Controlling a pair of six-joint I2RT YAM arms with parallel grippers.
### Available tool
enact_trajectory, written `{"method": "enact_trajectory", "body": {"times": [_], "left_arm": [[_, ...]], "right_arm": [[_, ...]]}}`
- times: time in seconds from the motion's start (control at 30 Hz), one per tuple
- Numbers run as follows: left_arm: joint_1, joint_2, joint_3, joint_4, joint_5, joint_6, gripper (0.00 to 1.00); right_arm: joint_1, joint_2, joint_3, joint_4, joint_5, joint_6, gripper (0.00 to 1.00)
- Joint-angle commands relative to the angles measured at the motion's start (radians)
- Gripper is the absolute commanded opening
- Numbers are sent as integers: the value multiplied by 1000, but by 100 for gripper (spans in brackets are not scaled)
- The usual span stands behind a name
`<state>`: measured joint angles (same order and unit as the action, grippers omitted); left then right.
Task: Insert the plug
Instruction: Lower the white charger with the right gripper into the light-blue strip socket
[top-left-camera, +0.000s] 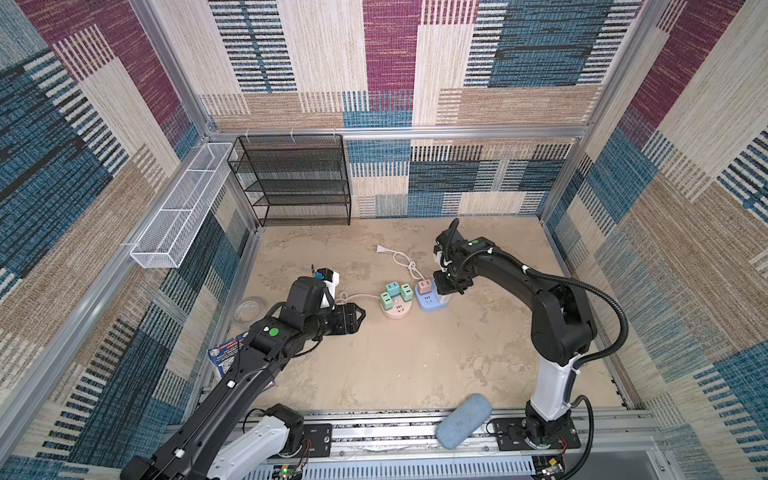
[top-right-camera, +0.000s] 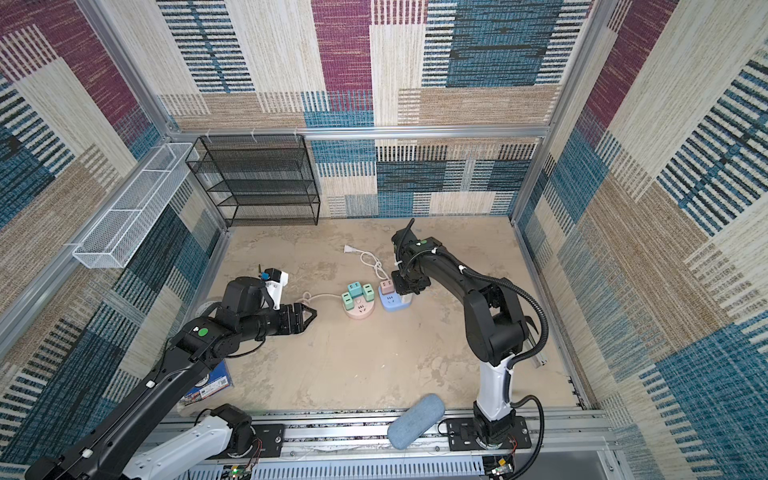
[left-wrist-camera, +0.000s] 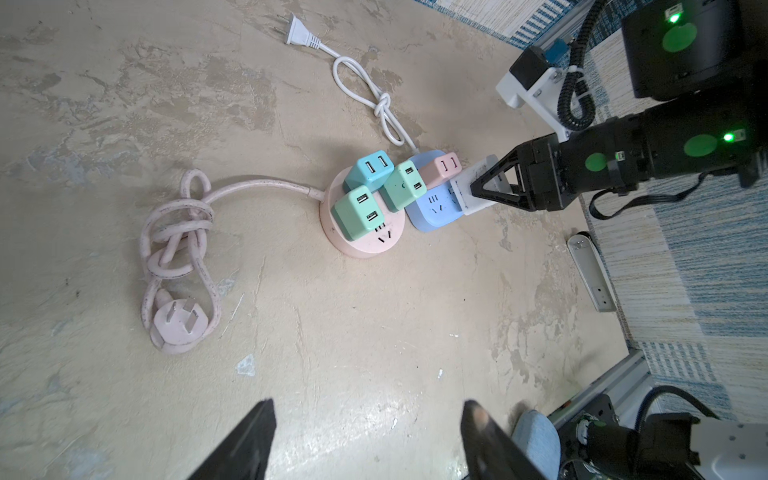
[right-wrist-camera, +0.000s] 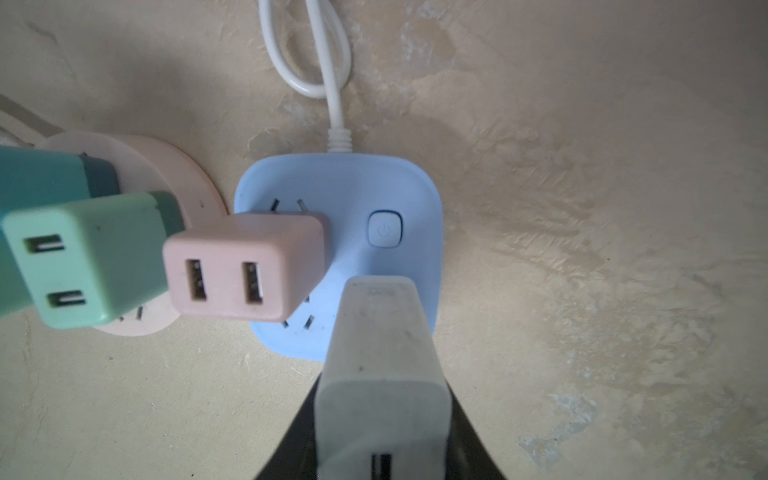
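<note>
- Our right gripper (left-wrist-camera: 478, 185) is pinching the white rectangular USB charger plug (right-wrist-camera: 380, 374) by its sides. Its nose sits on the right part of the light-blue square socket block (right-wrist-camera: 411, 187). We can't tell if the prongs are in.
- Writing: there's faint embossed text on the white plug's top face, too blurry for us to read. The block's button (right-wrist-camera: 384, 229) has a power symbol.
- A small pink two-port USB charger (right-wrist-camera: 245, 274) is plugged into the same block, just left of the white one.
- Just beside the block on the left is a pink round socket base (left-wrist-camera: 361, 245) with green and teal chargers (left-wrist-camera: 355, 212) in it.
- Left gripper (left-wrist-camera: 369, 411) hangs spread wide with nothing in it, left of the round base.
</note>
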<state>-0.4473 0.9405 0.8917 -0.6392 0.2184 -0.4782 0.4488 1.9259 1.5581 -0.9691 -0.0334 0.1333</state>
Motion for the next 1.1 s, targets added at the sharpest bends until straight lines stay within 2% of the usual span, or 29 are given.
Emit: {"method": "enact_trajectory", "body": {"times": [0.0, 0.33, 0.47, 0.73, 1.07], "left_arm": [[2, 0, -7, 21, 19, -6, 75], [1, -4, -6, 22, 25, -6, 75], [2, -6, -9, 26, 36, -10, 75], [1, -25, -20, 27, 33, -13, 75], [1, -16, -18, 38, 60, -20, 76]], "right_arm": [[2, 44, 35, -135, 33, -14, 0], [42, 128, 152, -227, 67, -4, 0], [48, 167, 126, -210, 51, -8, 0], [53, 154, 74, -163, 32, 33, 0], [53, 74, -65, -79, 19, 118, 0]]}}
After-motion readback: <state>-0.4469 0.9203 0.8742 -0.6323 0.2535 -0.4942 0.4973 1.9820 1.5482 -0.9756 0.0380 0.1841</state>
